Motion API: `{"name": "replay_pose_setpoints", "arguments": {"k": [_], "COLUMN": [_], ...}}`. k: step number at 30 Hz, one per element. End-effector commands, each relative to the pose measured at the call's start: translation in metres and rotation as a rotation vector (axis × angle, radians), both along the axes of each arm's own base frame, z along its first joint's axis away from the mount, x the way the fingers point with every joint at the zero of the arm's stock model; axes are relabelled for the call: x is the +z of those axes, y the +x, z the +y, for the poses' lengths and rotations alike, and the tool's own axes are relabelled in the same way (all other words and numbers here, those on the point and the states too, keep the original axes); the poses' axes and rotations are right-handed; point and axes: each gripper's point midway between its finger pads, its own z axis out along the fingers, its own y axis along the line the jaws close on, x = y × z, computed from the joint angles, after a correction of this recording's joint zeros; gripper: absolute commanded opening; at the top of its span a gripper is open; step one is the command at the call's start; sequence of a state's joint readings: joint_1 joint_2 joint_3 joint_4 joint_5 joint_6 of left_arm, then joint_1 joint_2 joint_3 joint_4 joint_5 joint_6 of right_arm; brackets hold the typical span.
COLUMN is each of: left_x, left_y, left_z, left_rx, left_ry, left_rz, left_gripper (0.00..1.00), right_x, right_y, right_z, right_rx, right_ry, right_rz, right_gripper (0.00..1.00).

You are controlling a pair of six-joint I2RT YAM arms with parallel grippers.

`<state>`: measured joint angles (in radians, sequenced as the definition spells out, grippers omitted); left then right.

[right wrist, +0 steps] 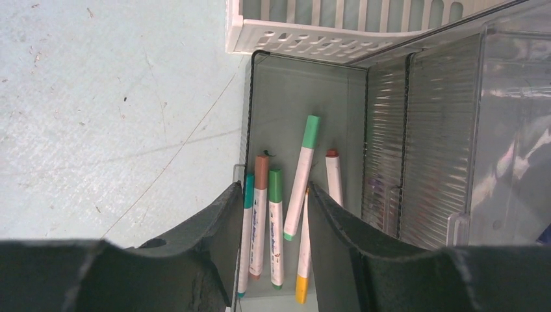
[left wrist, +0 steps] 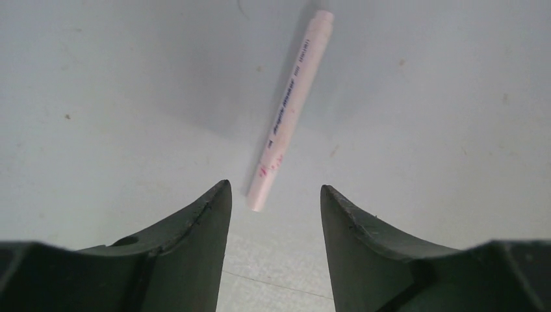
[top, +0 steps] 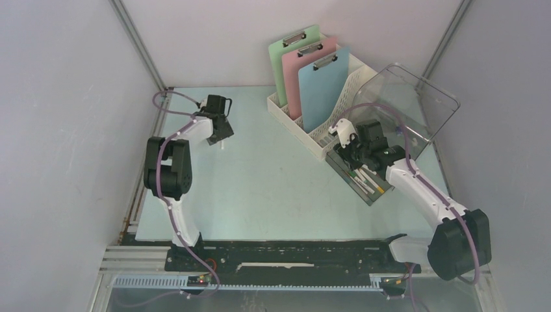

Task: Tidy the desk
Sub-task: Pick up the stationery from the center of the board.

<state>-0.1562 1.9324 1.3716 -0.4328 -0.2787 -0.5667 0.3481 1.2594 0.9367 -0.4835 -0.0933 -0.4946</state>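
Note:
The pale mint-blue desk [top: 260, 188] carries a pale pink marker [left wrist: 289, 110] lying flat near its far left. My left gripper [left wrist: 274, 185] points down over it, open, with the marker's near end just between the fingertips and touching neither. In the top view the left gripper [top: 219, 133] hides most of the marker. My right gripper [right wrist: 273, 188] hangs open and holds nothing. It is above a narrow grey tray [right wrist: 292, 97] in which several markers [right wrist: 276, 221] with green, brown, teal and yellow caps lie. The top view shows the right gripper [top: 351, 153] over the tray [top: 371, 192].
A white file rack [top: 325, 133] at the back holds a green clipboard [top: 286, 58], a pink clipboard [top: 308, 65] and a blue clipboard [top: 323, 91]. A clear plastic bin [top: 416, 110] stands right of the rack, against the tray. Grey walls close in both sides.

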Motion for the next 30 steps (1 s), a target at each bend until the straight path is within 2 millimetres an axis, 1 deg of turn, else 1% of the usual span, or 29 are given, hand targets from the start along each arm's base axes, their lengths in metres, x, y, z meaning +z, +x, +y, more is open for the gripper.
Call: {"name": "replay_pose_setpoints", "arguments": {"k": [1, 5, 8, 14, 22, 24, 26, 28, 30], "left_x": [0.002, -0.006, -0.006, -0.007, -0.007, -0.005, -0.003, -0.002, -0.005], "left_y": [0.003, 0.007, 0.009, 0.011, 0.011, 0.015, 0.019, 0.023, 0.025], "left_z": [0.004, 0.004, 0.008, 0.007, 0.005, 0.003, 0.003, 0.007, 0.009], "left_rx": [-0.041, -0.072, -0.075, -0.089, -0.133, -0.154, -0.159, -0.159, -0.162], "left_ry": [-0.004, -0.013, -0.013, -0.025, -0.020, -0.024, -0.018, 0.002, 0.014], "left_rz": [0.064, 0.128, 0.141, 0.195, 0.204, 0.174, 0.152, 0.153, 0.176], "left_gripper": [0.59, 0.53, 0.53, 0.49, 0.50, 0.50, 0.53, 0.56, 0.56], "right_x": [0.027, 0.029, 0.030, 0.034, 0.042, 0.043, 0.044, 0.046, 0.047], "right_y": [0.007, 0.006, 0.005, 0.004, 0.002, 0.001, 0.000, 0.000, 0.000], "right_z": [0.004, 0.005, 0.005, 0.007, 0.008, 0.008, 0.009, 0.009, 0.010], "right_rx": [0.013, 0.017, 0.021, 0.028, 0.036, 0.039, 0.043, 0.045, 0.048], "right_ry": [0.033, 0.038, 0.041, 0.052, 0.066, 0.071, 0.074, 0.077, 0.078], "right_rz": [-0.071, -0.075, -0.078, -0.086, -0.106, -0.109, -0.111, -0.114, -0.117], "right_gripper": [0.49, 0.49, 0.49, 0.49, 0.49, 0.49, 0.49, 0.49, 0.49]}}
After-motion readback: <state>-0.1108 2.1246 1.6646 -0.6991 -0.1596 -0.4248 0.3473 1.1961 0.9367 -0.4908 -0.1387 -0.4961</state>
